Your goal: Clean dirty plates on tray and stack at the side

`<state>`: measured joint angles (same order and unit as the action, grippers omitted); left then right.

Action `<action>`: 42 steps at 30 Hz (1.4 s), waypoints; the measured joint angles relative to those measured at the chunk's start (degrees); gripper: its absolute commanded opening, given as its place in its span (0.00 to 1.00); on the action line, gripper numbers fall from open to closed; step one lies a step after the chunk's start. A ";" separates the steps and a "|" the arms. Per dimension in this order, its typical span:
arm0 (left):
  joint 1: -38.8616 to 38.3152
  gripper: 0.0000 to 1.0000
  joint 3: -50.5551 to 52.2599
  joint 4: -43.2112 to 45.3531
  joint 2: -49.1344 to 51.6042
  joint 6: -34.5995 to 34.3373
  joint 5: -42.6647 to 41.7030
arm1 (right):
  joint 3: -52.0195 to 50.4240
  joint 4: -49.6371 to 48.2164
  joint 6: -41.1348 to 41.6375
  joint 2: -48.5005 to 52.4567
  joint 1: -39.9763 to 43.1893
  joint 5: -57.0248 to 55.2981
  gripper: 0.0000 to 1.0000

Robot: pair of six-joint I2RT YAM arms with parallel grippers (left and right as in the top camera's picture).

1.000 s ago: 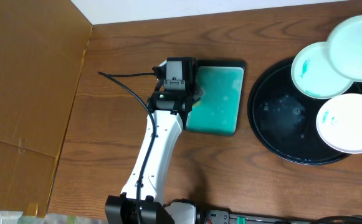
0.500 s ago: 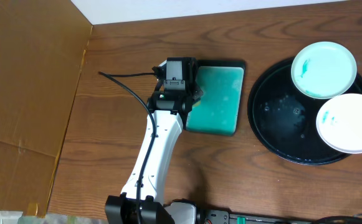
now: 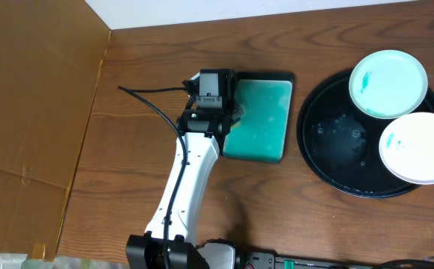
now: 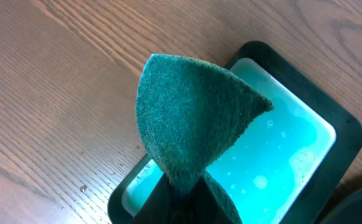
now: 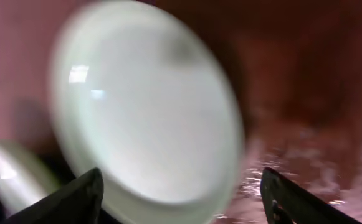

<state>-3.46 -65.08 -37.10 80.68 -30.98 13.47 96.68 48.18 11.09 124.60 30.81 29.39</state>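
Left gripper [image 4: 179, 198] clamped on a green scouring pad [image 4: 190, 118], over the teal rectangular dish [image 4: 349, 134]. Right gripper [image 5: 181, 180] has its jaws spread, with a blurred pale round plate [image 5: 149, 106] just ahead, apparently ungripped. Well to the left gripper's right, the glossy black round tray [image 3: 336, 149] holds a mint round plate [image 3: 388, 84] and a white round plate [image 3: 418, 147], both smudged. Scrubbing judged already started.

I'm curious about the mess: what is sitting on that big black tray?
Two plates: a mint plate and a white plate, each smudged teal. The tray glistens with droplets where bare. Whatever lies beneath the plates is covered.
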 measured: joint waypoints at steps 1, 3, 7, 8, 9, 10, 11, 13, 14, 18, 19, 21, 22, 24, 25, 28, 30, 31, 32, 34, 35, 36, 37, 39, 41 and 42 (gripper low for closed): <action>0.00 0.07 0.02 0.00 0.00 0.00 0.00 | 0.00 -0.48 -0.31 -1.03 -0.22 1.55 0.79; 0.00 0.07 0.02 0.02 0.00 -0.02 0.00 | 0.00 -1.36 -1.36 -3.69 -1.33 4.39 0.80; 0.00 0.07 0.02 0.00 0.00 -0.02 0.00 | 0.17 -2.25 -5.05 -8.98 -6.93 5.97 0.90; 0.00 0.07 0.02 0.02 0.00 -0.02 0.00 | 0.42 -2.25 -5.75 -9.57 -8.90 5.44 0.89; 0.00 0.07 0.02 0.00 0.00 -0.02 0.00 | 0.66 -2.21 -6.25 -9.79 -11.06 4.66 0.89; 0.00 0.08 0.02 0.00 0.00 -0.02 0.00 | 0.79 -2.21 -6.67 -9.81 -13.51 3.21 0.88; 0.00 0.07 0.02 0.00 0.00 -0.02 0.02 | 0.79 -2.14 -7.08 -9.66 -15.93 1.57 0.86; 0.00 0.07 0.02 0.00 0.00 -0.02 0.00 | 0.76 -2.03 -7.76 -8.81 -21.05 -1.57 0.81; 0.00 0.07 0.02 0.02 0.00 -0.02 0.00 | 0.76 -2.14 -8.09 -8.24 -23.47 -3.37 0.81; 0.00 0.07 0.02 0.00 0.00 -0.02 0.00 | 0.74 -3.04 -8.35 -5.75 -31.47 -11.91 0.82; 0.00 0.07 0.02 0.00 0.00 0.00 0.00 | 0.74 -3.08 -8.15 -5.25 -32.83 -13.84 0.82; 0.00 0.07 0.02 0.00 0.00 -0.02 0.02 | 0.70 -3.13 -7.87 -4.94 -34.73 -17.00 0.79; 0.00 0.07 0.02 0.02 0.00 -0.02 0.00 | 0.70 -3.10 -7.78 -4.94 -35.34 -18.21 0.75; 0.00 0.07 0.02 0.00 0.00 -0.02 0.00 | 0.70 -3.41 -7.50 -4.94 -36.04 -20.39 0.74; 0.00 0.07 0.02 0.02 0.00 -0.02 0.02 | 0.70 -3.48 -7.41 -4.94 -36.11 -21.49 0.74; 0.00 0.07 0.02 0.02 0.00 -0.02 0.00 | 0.70 -3.52 -7.37 -4.83 -35.89 -23.96 0.74; 0.00 0.07 0.02 0.00 0.00 -0.02 0.02 | 0.70 -3.50 -7.37 -4.46 -35.74 -24.98 0.74; 0.00 0.07 0.02 0.00 0.00 -0.02 0.00 | 0.70 -3.50 -7.37 -3.91 -35.50 -25.16 0.75; 0.00 0.07 0.02 0.02 0.00 -0.02 0.00 | 0.70 -3.50 -7.39 -3.61 -35.47 -25.16 0.75; 0.00 0.07 0.02 0.02 0.02 -0.02 0.02 | 0.70 -3.45 -7.37 -2.32 -35.43 -25.16 0.77; 0.00 0.07 0.02 0.00 0.02 -0.02 0.00 | 0.70 -3.26 -7.37 -1.75 -35.43 -25.14 0.77; 0.00 0.07 0.02 0.00 0.02 -0.02 0.00 | 0.70 -2.82 -7.37 -1.33 -35.45 -25.16 0.77; 0.00 0.07 0.02 0.02 0.02 -0.02 0.02 | 0.68 -2.51 -7.39 -1.09 -35.45 -25.14 0.77; 0.00 0.07 0.02 0.00 0.02 -0.02 0.00 | 0.68 -2.23 -7.41 -0.85 -35.45 -25.16 0.74; 0.00 0.07 0.02 0.00 0.02 -0.02 0.02 | 0.66 -2.25 -7.52 -0.76 -35.43 -25.16 0.61; 0.00 0.07 0.02 0.00 0.02 -0.02 0.00 | 0.66 -2.32 -7.58 -0.72 -35.43 -25.18 0.55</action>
<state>-3.46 -65.06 -37.10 80.71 -31.00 13.47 97.34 45.87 3.51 123.87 -4.62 4.21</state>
